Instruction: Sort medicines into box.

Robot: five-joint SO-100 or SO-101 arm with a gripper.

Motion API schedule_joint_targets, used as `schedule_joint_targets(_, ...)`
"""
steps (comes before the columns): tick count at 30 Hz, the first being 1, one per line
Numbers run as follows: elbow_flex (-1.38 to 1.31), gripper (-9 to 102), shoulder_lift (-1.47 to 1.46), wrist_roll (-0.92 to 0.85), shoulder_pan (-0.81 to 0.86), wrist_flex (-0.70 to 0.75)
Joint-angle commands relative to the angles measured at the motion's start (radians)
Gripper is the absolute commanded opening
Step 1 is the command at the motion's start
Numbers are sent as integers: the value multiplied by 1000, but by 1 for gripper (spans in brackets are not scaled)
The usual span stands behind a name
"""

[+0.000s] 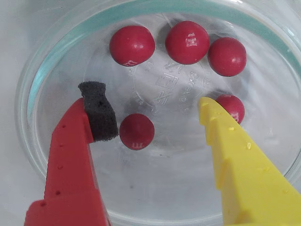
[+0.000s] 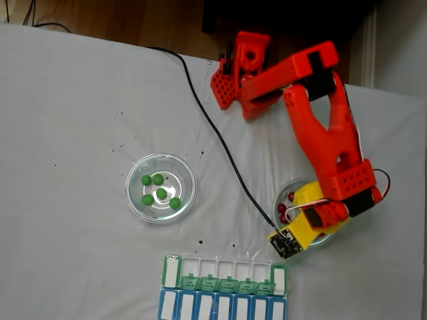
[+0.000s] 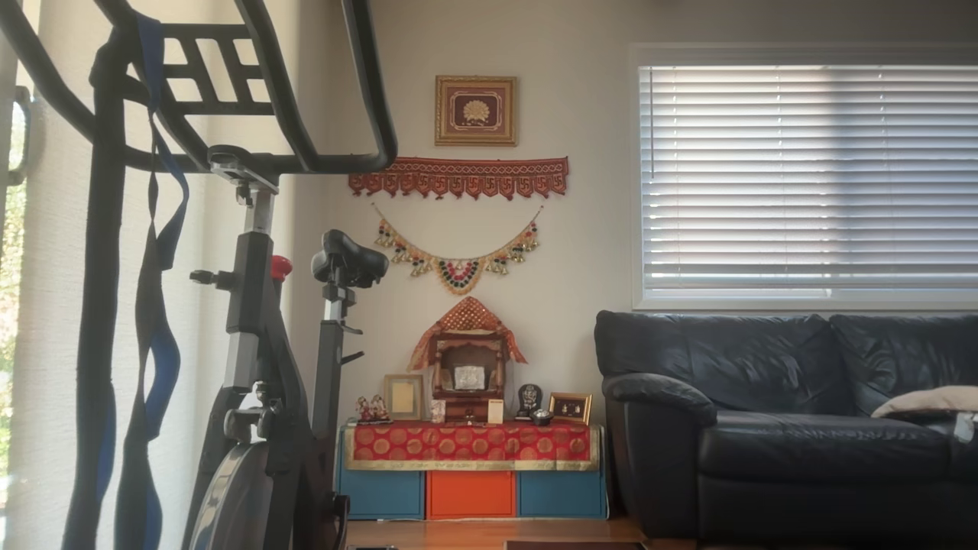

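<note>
Yellow pincer (image 1: pixel 155 106) finger half-hides one red medicine (image 1: pixel 233 107).

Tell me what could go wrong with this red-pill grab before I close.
The gripper is open inside the glass dish. The red ball sits right by the foam pad, well off-centre, so closing may squirt the round ball away. The yellow finger partly covers another red ball and may knock it or scrape the dish.
</note>
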Motion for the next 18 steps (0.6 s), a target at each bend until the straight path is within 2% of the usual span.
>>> schedule_joint_targets(1,-140,33,6,12,-15,-3)
schedule_joint_targets(9,-198,32,-29,31,-34,21)
schedule_joint_targets(18,-190,33,60,32,-23,69)
